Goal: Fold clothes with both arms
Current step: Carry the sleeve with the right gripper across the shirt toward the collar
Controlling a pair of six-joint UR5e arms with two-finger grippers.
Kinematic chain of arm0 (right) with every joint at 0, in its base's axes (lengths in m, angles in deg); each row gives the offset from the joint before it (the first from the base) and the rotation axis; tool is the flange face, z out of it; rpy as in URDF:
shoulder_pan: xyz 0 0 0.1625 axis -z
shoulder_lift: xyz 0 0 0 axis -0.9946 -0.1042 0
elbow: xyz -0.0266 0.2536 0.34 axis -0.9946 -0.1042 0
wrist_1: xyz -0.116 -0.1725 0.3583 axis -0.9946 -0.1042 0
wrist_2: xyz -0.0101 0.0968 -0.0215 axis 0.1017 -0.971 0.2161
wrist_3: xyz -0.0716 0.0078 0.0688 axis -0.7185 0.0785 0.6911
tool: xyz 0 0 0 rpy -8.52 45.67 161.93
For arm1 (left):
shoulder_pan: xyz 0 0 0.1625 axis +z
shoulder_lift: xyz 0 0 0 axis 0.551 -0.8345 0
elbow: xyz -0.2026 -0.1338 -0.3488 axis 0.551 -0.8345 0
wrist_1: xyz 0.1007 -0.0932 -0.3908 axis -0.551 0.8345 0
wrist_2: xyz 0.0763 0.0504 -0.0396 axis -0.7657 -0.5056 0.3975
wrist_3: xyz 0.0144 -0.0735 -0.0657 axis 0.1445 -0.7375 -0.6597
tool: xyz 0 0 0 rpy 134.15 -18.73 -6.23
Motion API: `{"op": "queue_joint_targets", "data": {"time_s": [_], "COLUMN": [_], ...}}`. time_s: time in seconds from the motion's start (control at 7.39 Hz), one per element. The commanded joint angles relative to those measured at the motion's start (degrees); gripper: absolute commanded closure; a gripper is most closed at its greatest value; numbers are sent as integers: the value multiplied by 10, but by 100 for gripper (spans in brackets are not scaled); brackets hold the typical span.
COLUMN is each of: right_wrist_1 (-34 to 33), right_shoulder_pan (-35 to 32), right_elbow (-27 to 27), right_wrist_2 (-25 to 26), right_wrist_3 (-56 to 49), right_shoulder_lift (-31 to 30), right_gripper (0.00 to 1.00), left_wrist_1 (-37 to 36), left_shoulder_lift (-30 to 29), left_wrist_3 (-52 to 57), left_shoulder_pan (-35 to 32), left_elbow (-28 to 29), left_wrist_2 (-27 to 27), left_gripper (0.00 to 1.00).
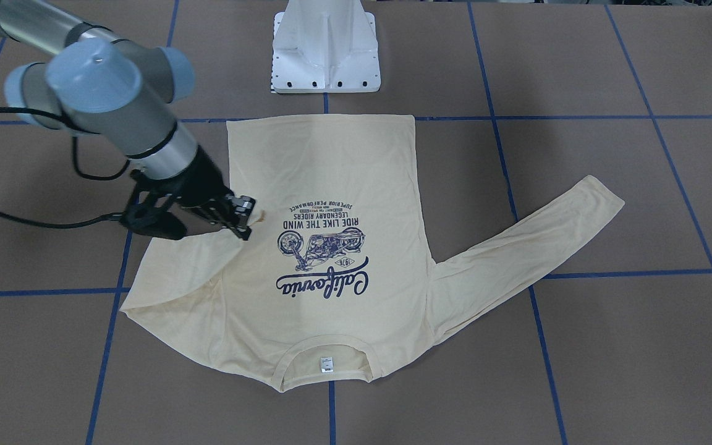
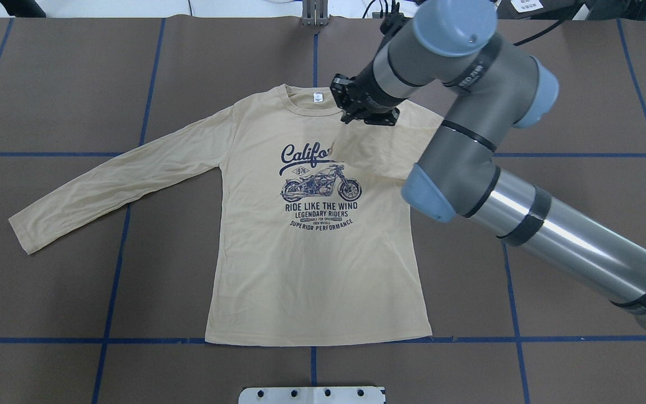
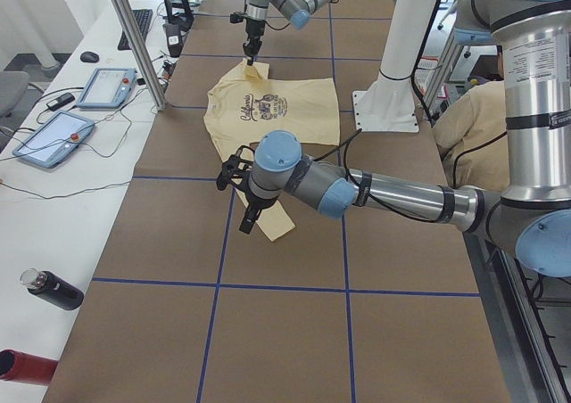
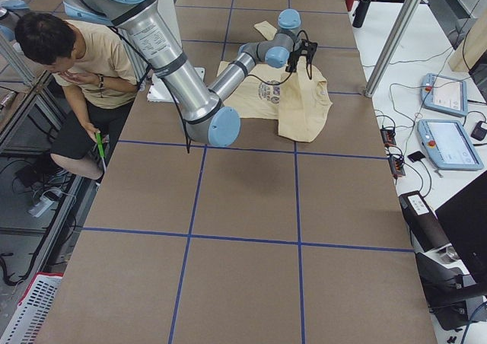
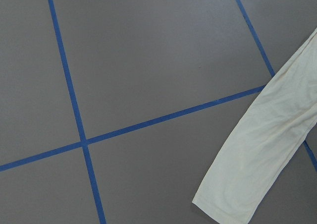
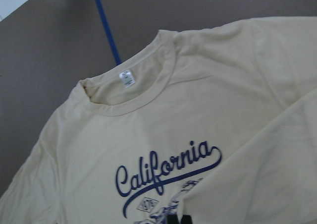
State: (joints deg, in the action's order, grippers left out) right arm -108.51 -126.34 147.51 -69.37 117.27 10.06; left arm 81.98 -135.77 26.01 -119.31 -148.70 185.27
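- Bare table point(image 2: 65, 280) surrounds the T-shirt point(image 2: 312, 269).
- The right arm point(image 2: 469, 140) slants over the folded-in sleeve.
- A white pedestal base point(image 1: 326, 55) stands just beyond the hem.

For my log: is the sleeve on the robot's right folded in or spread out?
Folded in: the right gripper holds the sleeve end over the chest print.

From the table's end I saw the left arm point(image 3: 384, 192) stretched across the brown table point(image 3: 285, 332), with the left gripper point(image 3: 245, 214) hanging high above the table, beyond the end of the shirt's near sleeve (fingers apart or together, I couldn't tell). The right gripper point(image 3: 252, 57) slanted down at the shirt's far side. A person point(image 3: 468, 140) was at the right edge, behind the white pedestal point(image 3: 393, 100). Two tablets point(image 3: 107, 86) and a dark bottle point(image 3: 53, 290) lay on the white bench point(image 3: 36, 225).
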Motion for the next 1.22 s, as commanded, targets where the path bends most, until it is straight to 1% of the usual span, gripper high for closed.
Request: {"op": "queue_joint_targets", "data": {"time_s": [0.0,0.14,0.27,0.41,0.54,0.68,0.81,0.95,1.08], "right_wrist_1": [-2,0,28,64,99,140,152,154,157], "right_shoulder_pan": [24,51,73,73,73,76,77,77,78], "right_elbow": [-66,-108,-167,-221,-268,-313,-348,-359,-381], "right_wrist_2": [22,57,105,111,130,136,137,137,142], "right_wrist_3": [15,15,16,16,14,13,13,13,13], "right_shoulder_lift": [99,138,167,190,204,216,240,252,271], "right_gripper": [100,100,100,100,100,100,100,100,31], "left_wrist_1": [0,0,1,0,0,0,0,0,1], "left_shoulder_lift": [0,0,0,0,0,0,0,0,-1], "left_wrist_3": [0,0,0,1,0,1,1,0,1], "left_shoulder_pan": [0,0,0,0,0,0,0,0,0], "left_elbow": [-3,-3,-3,-3,-4,-3,-3,-3,-4], "left_wrist_2": [0,0,0,0,0,0,0,0,1], "left_gripper": [0,0,0,0,0,0,0,0,0]}}
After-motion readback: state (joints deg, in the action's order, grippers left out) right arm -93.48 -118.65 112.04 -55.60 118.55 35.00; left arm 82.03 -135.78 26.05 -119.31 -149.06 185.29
